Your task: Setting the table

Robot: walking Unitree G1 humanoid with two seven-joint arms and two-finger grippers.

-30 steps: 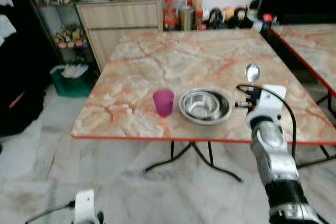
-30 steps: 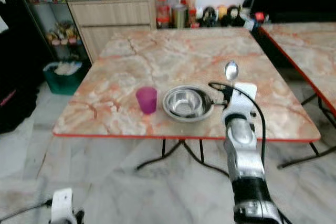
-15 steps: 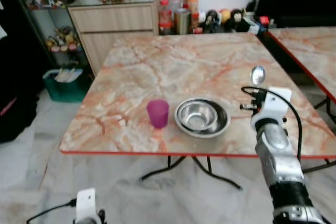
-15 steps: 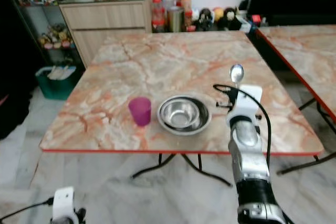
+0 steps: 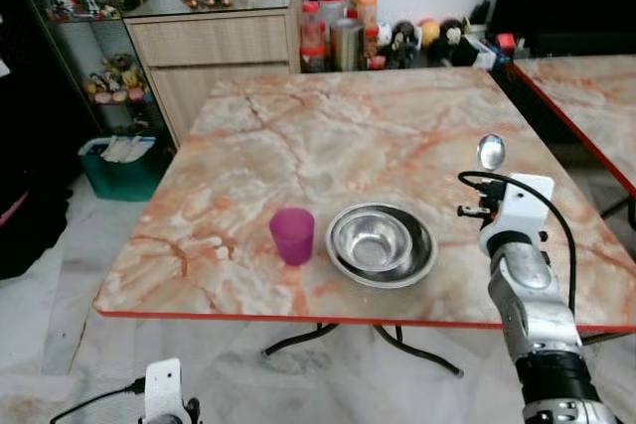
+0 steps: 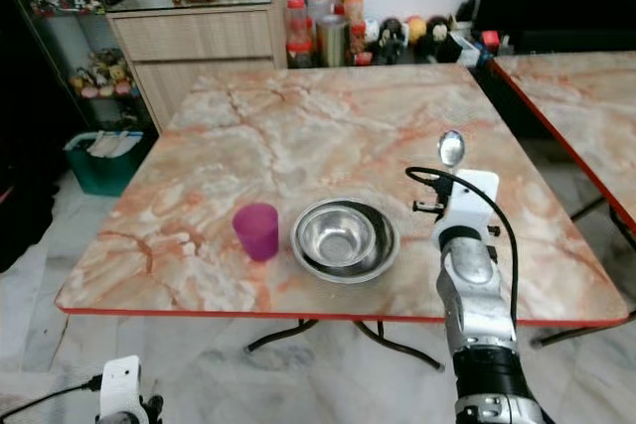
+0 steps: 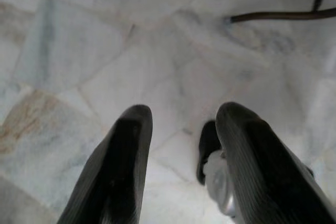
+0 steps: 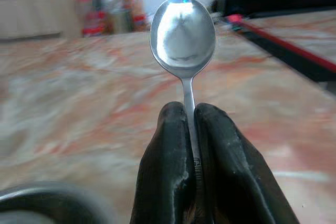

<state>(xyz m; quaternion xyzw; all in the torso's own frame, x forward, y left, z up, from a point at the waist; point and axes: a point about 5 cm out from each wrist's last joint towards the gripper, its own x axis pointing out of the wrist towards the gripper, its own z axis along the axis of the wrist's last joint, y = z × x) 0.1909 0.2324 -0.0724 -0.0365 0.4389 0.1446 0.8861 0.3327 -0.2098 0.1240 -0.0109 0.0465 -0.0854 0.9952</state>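
Observation:
A steel bowl sits on the marble table near its front edge, with a purple cup just to its left. My right gripper is shut on the handle of a metal spoon, bowl end up. The spoon stands above the table to the right of the steel bowl, and my right arm reaches up from the front edge. My left gripper hangs low over the floor, open and holding nothing.
A second marble table stands to the right across a narrow gap. Behind the table are a wooden cabinet and jars and bottles. A green bin is at the left. A table leg crosses the tiled floor.
The camera has come closer to the table, so bowl and cup sit lower and nearer in the picture. My right gripper still holds the spoon upright beside the bowl.

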